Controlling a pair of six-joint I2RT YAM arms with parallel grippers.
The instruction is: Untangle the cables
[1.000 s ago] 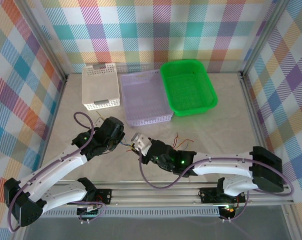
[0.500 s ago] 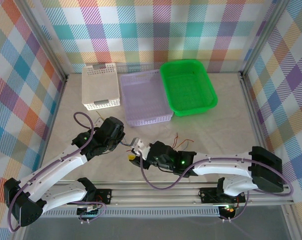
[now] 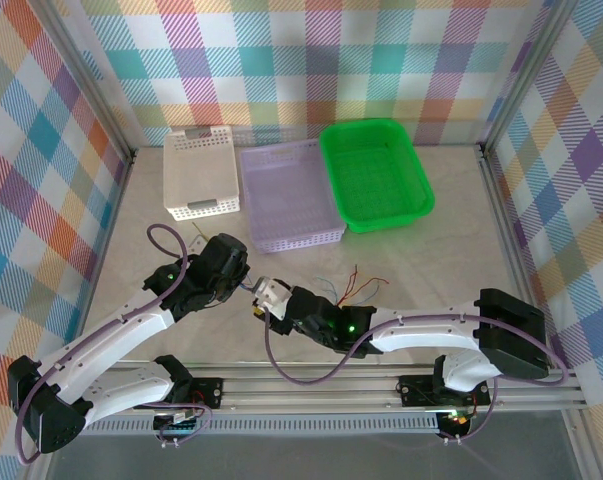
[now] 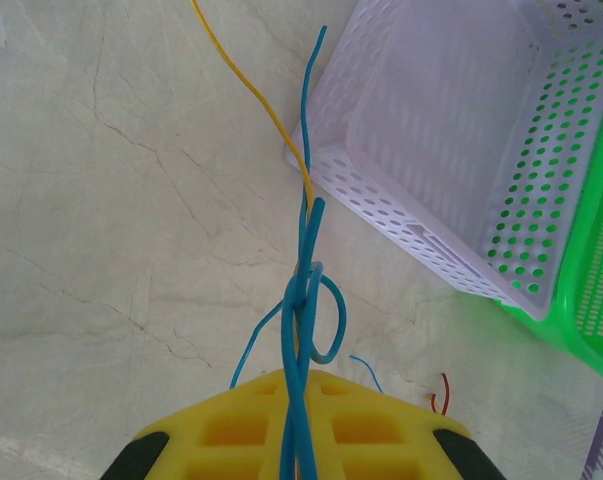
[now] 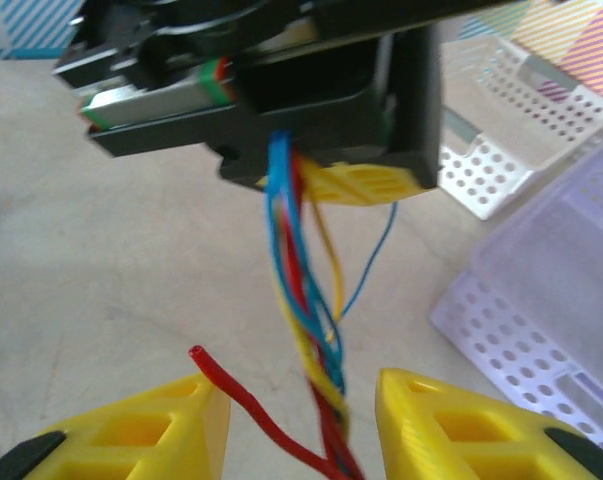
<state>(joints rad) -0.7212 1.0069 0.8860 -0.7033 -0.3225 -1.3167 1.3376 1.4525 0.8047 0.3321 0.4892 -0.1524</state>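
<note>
Clamping left jaws pinch cables (image 5: 299, 280) (blue, yellow, red).

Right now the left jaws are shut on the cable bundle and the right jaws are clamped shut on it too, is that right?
Not quite. The right jaws stand open: the right wrist view shows the cable bundle running through the wide gap between their yellow fingers. The left jaws are shut on it, as you said.
</note>
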